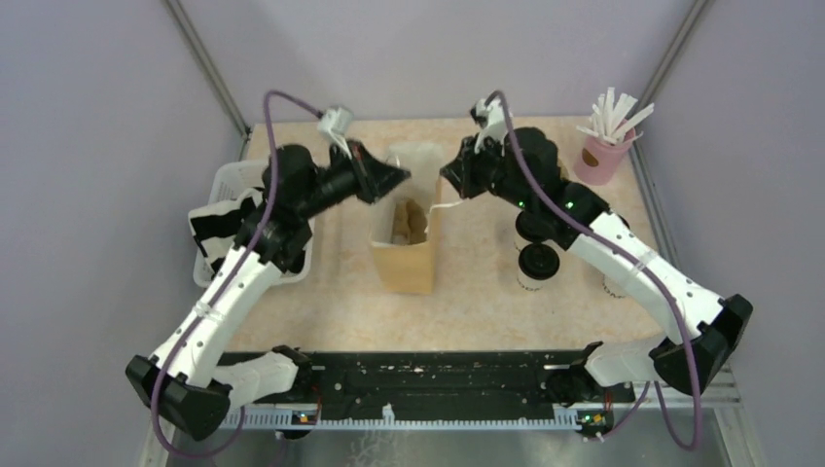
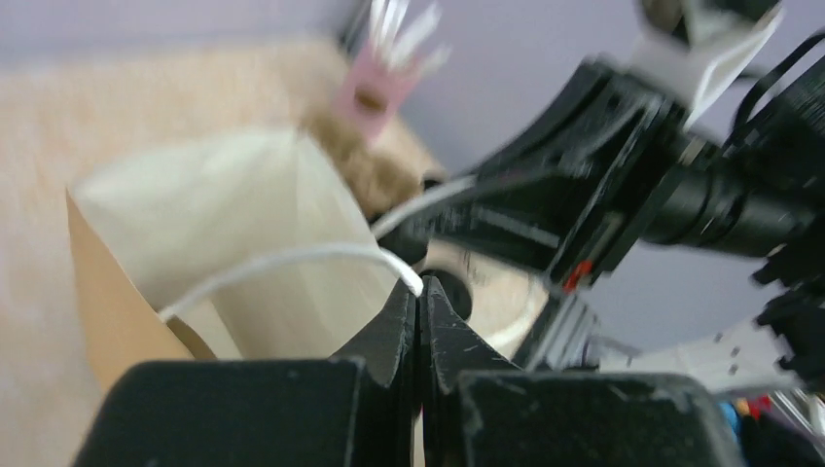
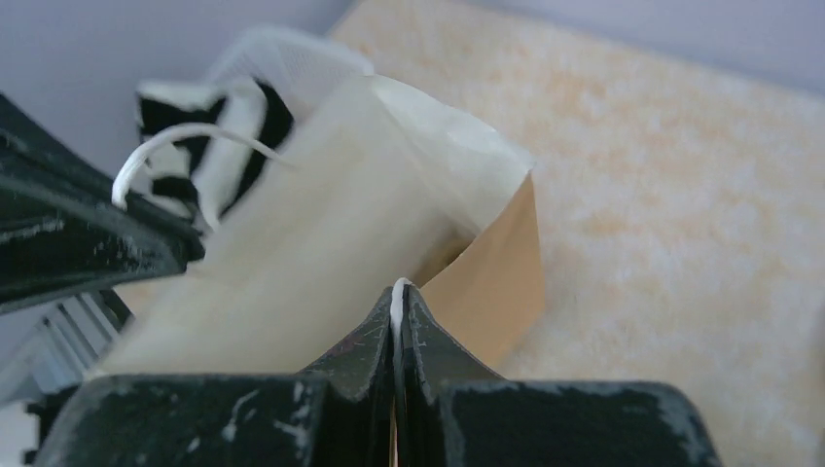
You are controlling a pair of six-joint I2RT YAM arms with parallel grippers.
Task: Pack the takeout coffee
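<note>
Two grippers meet over the open mouth of the brown paper bag [image 1: 404, 255], which stands upright in the middle of the table [image 1: 467, 302]. The left gripper [image 1: 397, 178] is at the bag's left rim with its jaws pressed fully together, and its own wrist view shows the left gripper [image 2: 419, 292] pinching the thin white left handle [image 2: 292, 257], whose cord arcs away from the fingertips toward the bag's pale lining. The right gripper [image 1: 449, 178] sits at the opposite rim, likewise clamped tight. From its wrist camera, the right gripper [image 3: 397, 297] has a sliver of the white right handle [image 3: 397, 290] caught between its closed jaws. Between them the two arms hold the bag's mouth spread apart. Takeout coffee cups [image 1: 537, 263], white with black lids, stand on the table to the right of the bag, outside it and just beneath the right arm. A pink cup [image 1: 601, 161] of white wrapped straws stands in the far right corner, and a white basket [image 1: 226, 183] sits by the left arm.
</note>
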